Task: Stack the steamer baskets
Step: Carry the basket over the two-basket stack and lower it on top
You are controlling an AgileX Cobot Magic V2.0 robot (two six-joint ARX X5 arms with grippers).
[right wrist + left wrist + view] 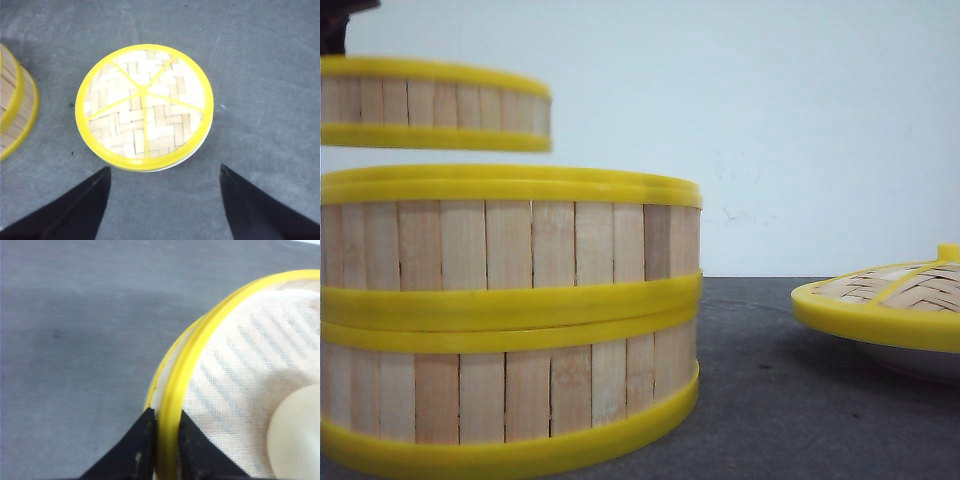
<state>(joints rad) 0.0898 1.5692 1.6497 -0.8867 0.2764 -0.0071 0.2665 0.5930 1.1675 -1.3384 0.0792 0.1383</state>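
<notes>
Two steamer baskets stand stacked at the left of the front view, the upper one point(510, 245) resting on the lower one point(510, 395). A third steamer basket point(430, 105) hangs in the air above them, offset to the left and clear of the stack. My left gripper point(167, 415) is shut on this basket's yellow rim point(200, 345), one finger inside and one outside. A striped cloth liner point(240, 355) and a pale round bun point(297, 435) lie in it. My right gripper point(165, 170) is open and empty above the table.
A woven-bamboo lid point(144, 107) with a yellow rim lies on a white plate point(920, 362) at the right, just beyond my right fingertips. The edge of the stack point(12, 107) shows beside it. Grey table cloth point(770, 400) lies between stack and lid.
</notes>
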